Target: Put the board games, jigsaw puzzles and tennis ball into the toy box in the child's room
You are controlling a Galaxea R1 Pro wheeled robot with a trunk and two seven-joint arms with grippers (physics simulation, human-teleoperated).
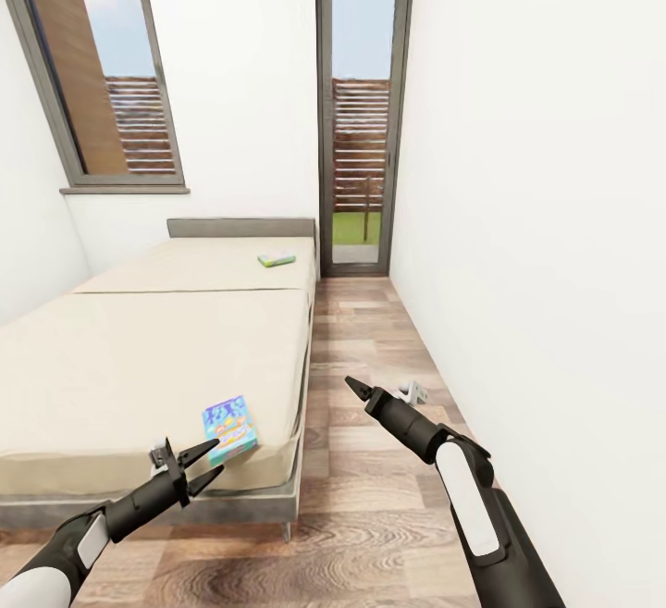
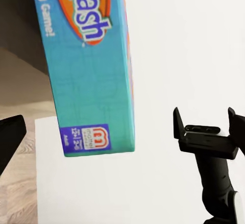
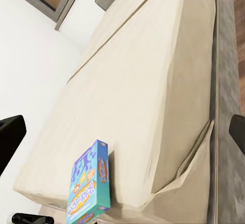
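Left gripper (image 1: 211,460) spread, level, just short of blue board game (image 1: 229,429) at bed (image 1: 139,358) corner.

Head camera overlooks the bed (image 1: 139,349); both wrist cameras share its blue board game (image 1: 228,428)

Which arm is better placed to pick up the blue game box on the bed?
Left: its open tool sits right beside the blue game box, while the right tool hangs over the floor.

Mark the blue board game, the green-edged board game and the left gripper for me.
blue board game (image 1: 229,430): head view, middle of its printed lid.
green-edged board game (image 1: 277,259): head view, centre of its top.
left gripper (image 1: 209,462): head view, midway between its open fingertips.
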